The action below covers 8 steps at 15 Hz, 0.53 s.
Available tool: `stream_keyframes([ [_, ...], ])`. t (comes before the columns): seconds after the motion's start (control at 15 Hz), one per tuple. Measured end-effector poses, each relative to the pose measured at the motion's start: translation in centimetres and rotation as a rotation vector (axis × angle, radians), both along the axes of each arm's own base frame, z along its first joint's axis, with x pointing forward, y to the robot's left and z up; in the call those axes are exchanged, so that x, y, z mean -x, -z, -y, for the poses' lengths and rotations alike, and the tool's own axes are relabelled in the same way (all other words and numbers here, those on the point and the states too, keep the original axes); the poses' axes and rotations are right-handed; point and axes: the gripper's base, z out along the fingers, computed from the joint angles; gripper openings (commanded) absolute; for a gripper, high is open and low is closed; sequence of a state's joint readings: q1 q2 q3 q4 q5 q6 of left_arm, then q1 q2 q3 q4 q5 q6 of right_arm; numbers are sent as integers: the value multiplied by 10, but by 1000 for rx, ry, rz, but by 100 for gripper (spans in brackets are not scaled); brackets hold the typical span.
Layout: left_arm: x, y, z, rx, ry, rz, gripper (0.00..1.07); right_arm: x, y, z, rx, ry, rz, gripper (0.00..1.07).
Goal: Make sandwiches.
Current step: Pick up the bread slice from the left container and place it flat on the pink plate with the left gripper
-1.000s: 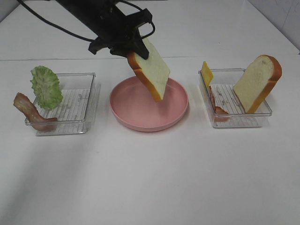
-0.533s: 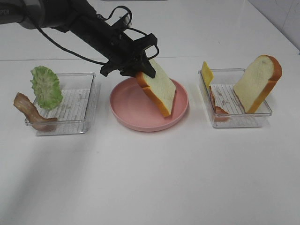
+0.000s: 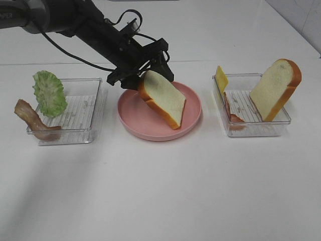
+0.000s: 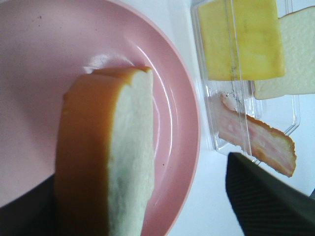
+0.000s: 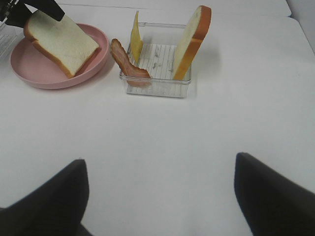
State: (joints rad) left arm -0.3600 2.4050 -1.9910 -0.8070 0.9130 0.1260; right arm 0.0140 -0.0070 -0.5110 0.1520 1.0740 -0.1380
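A thick white bread slice with an orange-brown crust leans tilted on the round pink plate, its lower edge resting on the plate. My left gripper stands open around the slice's upper end. In the left wrist view there is a gap between the slice and one dark finger. A second bread slice, yellow cheese and a bacon strip stand in the right tray. My right gripper hangs open over bare table with nothing between its fingers.
The clear left tray holds ruffled green lettuce and a second bacon strip leaning on its left wall. The clear right tray stands right of the plate. The left arm and its cable stretch in from the upper left.
The left arm came down and set the bread slice's lower edge on the pink plate. Its jaws then spread apart and the slice tipped flatter. The right gripper stayed still.
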Motion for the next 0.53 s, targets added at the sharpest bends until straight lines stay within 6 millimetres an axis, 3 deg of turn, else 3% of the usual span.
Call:
stream_keyframes([
  [0.13,-2,-8,1,3,32,32,81,0,0,0,0,0,0,77],
  [0.53,-9,-55,-6,-163,152,156,81,0,0,0,0,0,0,77],
])
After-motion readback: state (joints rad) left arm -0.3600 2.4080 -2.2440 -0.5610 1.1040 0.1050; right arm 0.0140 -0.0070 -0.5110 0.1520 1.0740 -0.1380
